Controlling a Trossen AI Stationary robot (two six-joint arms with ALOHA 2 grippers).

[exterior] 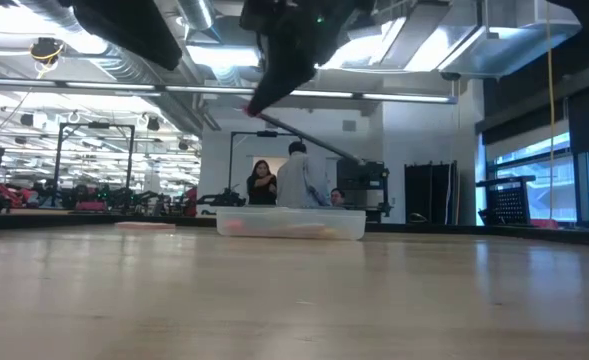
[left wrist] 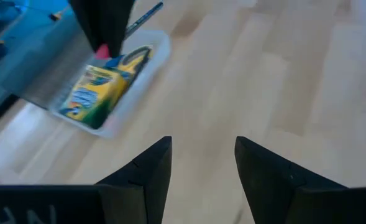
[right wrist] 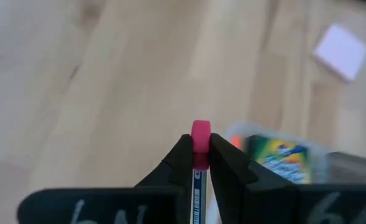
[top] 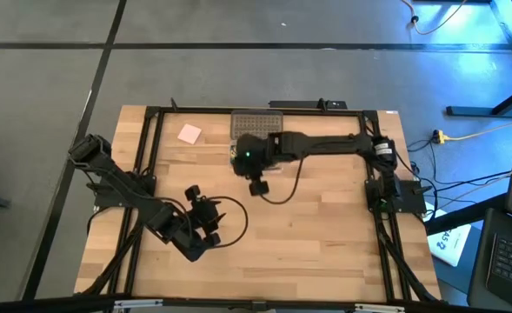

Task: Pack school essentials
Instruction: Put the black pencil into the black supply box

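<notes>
Trouble would likely come at the drop: the right gripper (right wrist: pixel 201 163), its fingers clamped on a dark pencil (right wrist: pixel 199 138) with a pink eraser, hangs over the clear case (left wrist: pixel 142 68), and released off-line the pencil could strike the rim and roll across the table (top: pixel 325 235). Inside the case lie the green-and-yellow crayon box (left wrist: pixel 99 89) and, apparently, yellow-handled scissors (left wrist: pixel 136 57); the pink square pad (top: pixel 189 133) sits outside nearby. Left gripper (left wrist: pixel 202 163) waits well apart, spread and empty.

One clear plastic case (top: pixel 257 124), one crayon box (left wrist: pixel 99 92) inside it, one pink square pad (top: pixel 189 134), one pencil (right wrist: pixel 196 180) with a pink eraser, and two robot arms.
</notes>
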